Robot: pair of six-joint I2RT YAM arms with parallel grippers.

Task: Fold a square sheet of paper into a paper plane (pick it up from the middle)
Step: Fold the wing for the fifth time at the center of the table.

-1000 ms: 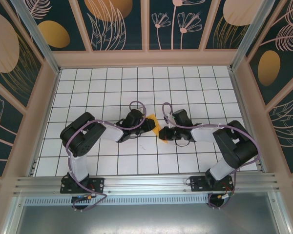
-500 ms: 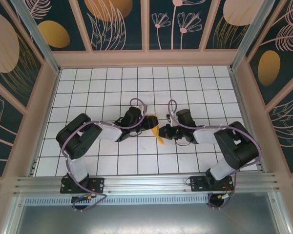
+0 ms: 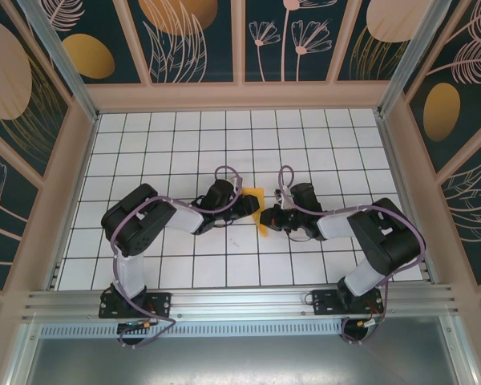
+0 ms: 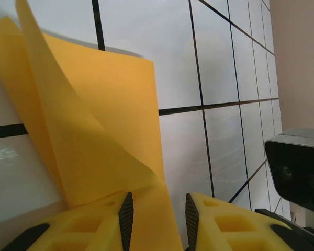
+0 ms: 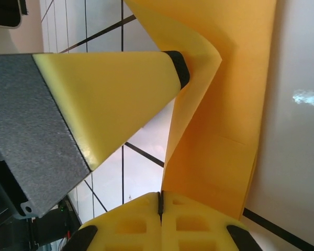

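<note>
The orange-yellow sheet of paper [image 3: 260, 210] is creased and stands off the white grid table [image 3: 184, 144] between the two grippers. My left gripper [image 3: 251, 205] is open. In the left wrist view a strip of the paper [image 4: 94, 130] runs down between its fingertips [image 4: 126, 217], and the left gripper [image 4: 158, 201] shows a clear gap. My right gripper [image 5: 160, 197] is shut, with the lower edge of the paper [image 5: 225, 120] running into its closed seam. A left finger [image 5: 120, 99] presses its dark tip into the paper's fold.
The right wrist camera housing [image 4: 298, 167] sits close at the right edge of the left wrist view. Both forearms meet at mid-table, and their purple cables [image 3: 224, 172] loop above them. Wooden walls [image 3: 240, 96] ring the table.
The paper has opened from a narrow slanted strip to a broader flap at its top as seen from above. The right gripper has turned slightly. The left jaws have parted.
</note>
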